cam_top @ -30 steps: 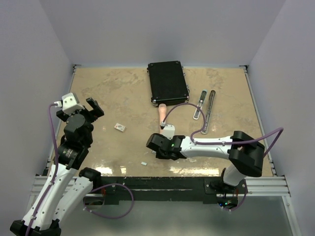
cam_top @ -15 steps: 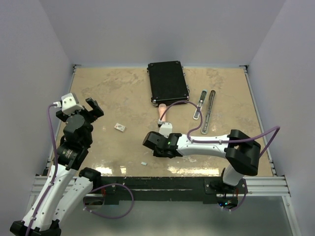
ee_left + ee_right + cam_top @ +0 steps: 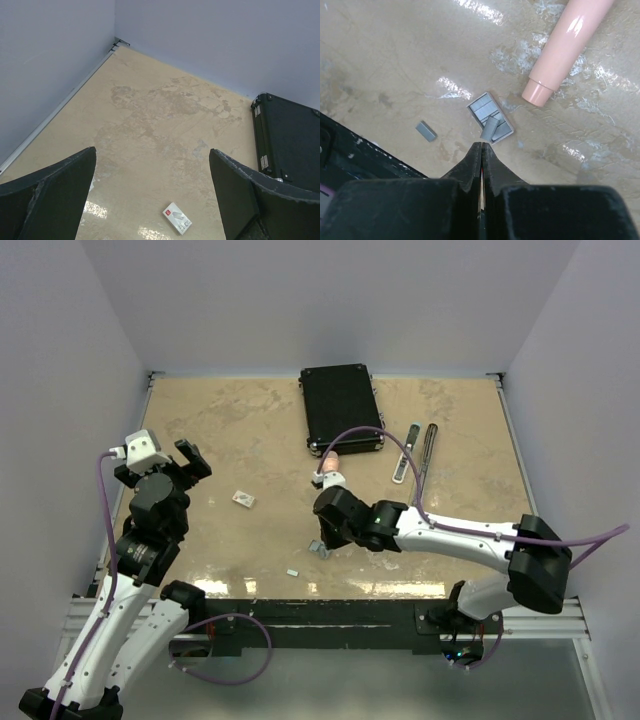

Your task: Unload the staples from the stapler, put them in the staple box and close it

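Observation:
The staples (image 3: 490,117) lie as a small grey cluster of strips on the table, with one loose strip (image 3: 426,131) to their left. My right gripper (image 3: 482,146) hovers just short of the cluster, shut with nothing between its fingers. From above, the right gripper (image 3: 320,540) sits over the cluster (image 3: 318,549), and the loose strip (image 3: 293,571) lies nearer the front edge. The stapler's pink handle (image 3: 567,45) lies beyond the staples. My left gripper (image 3: 152,200) stands wide open and empty above the left side of the table (image 3: 190,460).
A black case (image 3: 342,408) lies at the back centre. Two long metal stapler pieces (image 3: 405,453) (image 3: 425,465) lie to its right. A small white card with red marks (image 3: 243,499) (image 3: 176,218) sits between the arms. Walls surround the table on three sides.
My right gripper has gone from slightly open to shut, and its arm has swung so the wrist sits farther back. The grey staple cluster now shows by its tips. The left arm has not moved.

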You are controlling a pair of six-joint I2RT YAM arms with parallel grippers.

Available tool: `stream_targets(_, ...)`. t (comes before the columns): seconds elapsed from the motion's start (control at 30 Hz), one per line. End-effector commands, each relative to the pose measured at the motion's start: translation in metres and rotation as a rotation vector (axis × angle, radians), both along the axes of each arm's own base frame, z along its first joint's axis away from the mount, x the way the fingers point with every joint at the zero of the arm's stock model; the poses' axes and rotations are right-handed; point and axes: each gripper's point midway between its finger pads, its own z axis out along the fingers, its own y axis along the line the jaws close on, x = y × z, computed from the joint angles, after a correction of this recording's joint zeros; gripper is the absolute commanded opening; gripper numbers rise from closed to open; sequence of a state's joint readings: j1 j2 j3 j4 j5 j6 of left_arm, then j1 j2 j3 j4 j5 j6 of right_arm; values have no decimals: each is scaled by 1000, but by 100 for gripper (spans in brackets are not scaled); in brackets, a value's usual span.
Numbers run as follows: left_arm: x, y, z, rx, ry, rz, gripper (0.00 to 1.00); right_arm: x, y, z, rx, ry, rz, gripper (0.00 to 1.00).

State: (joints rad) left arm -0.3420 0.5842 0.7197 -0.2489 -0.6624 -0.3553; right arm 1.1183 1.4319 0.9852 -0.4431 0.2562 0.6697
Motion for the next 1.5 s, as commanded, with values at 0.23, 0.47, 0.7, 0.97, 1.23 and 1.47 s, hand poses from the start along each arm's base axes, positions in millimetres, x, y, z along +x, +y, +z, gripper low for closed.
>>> stream_targets(0.23,2,3,6,7,-24,20,100,-24,14,-43,4,129,269,0)
stream_targets(0.47,2,3,4,12,-17,25,100,-25,12,-65,-44,163,264,0)
stream_targets(0.7,3,3,4,16,-14,26,100,-22,15,-70,-56,162,273,0)
stream_targets(0.97,3,3,4,16,-14,26,100,-17,18,-67,-53,144,256,0)
stream_targets(1.23,3,3,4,16,-15,24,100,-7,21,-61,-58,111,230,0)
stream_targets(1.47,3,2,4,16,-15,20,100,-4,23,-56,-53,102,219,0)
